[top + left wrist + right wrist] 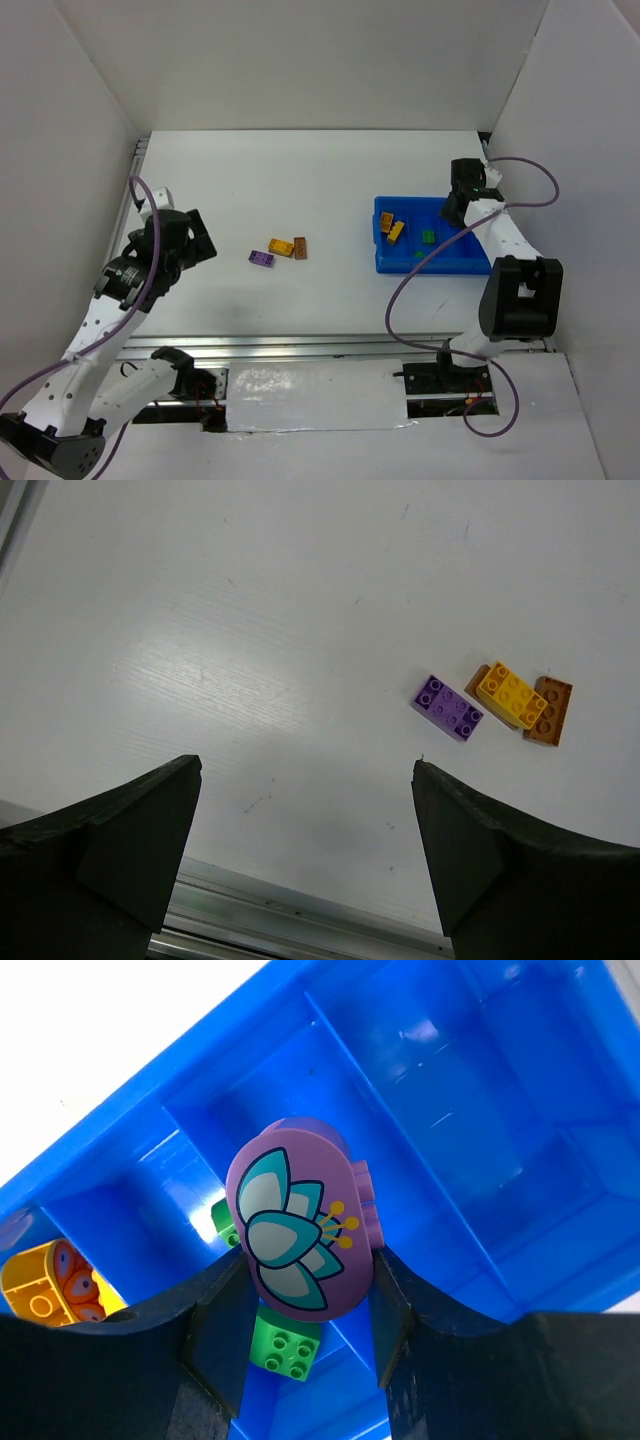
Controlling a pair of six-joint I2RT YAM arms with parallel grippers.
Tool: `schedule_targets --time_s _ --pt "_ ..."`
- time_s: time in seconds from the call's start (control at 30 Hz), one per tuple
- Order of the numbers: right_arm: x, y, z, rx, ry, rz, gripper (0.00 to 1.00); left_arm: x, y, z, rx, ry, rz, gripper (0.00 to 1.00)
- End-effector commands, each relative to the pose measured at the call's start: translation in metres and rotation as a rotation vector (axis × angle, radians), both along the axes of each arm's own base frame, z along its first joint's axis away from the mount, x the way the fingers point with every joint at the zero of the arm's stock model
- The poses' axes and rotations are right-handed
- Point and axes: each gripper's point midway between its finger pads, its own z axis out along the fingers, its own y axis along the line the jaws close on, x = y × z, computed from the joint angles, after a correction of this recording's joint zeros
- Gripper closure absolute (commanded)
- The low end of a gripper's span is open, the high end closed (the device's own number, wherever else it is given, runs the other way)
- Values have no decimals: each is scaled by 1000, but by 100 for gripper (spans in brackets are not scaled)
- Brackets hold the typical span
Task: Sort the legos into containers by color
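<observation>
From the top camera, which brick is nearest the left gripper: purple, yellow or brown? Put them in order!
1. Purple brick, left end of the group.
2. Yellow brick, in the middle.
3. Brown brick, right end.

three legos point(280, 247) left of tray point(381, 258); others inside

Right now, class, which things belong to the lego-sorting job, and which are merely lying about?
Job: blue tray; held purple flower lego; green lego in tray; purple brick, yellow brick, brown brick on table.
Lying about: purple cable; foil sheet; metal rail.
</observation>
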Motion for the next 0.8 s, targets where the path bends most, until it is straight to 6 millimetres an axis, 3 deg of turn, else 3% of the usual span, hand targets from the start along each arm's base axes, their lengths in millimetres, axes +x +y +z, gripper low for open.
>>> schedule_targets --time_s 0.0,0.13,0.23,0.3,0.33,0.53,0.67,0.7,0.77 --pt "-4 -9 -9 -5 24 -55 78 6 -3 2 -1 -17 -20 0" --pt "-3 -8 -15 7 44 -57 75 7 -7 2 -9 -20 -43 0" --pt "-4 -11 -10 -7 27 -71 61 7 -8 0 -9 -13 -51 0" --pt "-5 -10 -8 -1 17 -66 60 7 -8 0 -7 -11 -52 0" --pt "-4 -6 -9 11 14 -56 48 8 -9 0 -8 -13 -54 0" --pt "-5 1 -7 39 -6 -35 15 8 -9 0 -9 -10 -57 0" --pt "-5 6 9 45 -41 -22 11 10 -13 -4 -19 6 -71 0" --pt "-6 9 21 47 -72 -16 10 10 -15 -5 -25 8 -75 0" --pt "-7 25 36 55 -106 31 9 14 -22 -9 -46 22 -90 0"
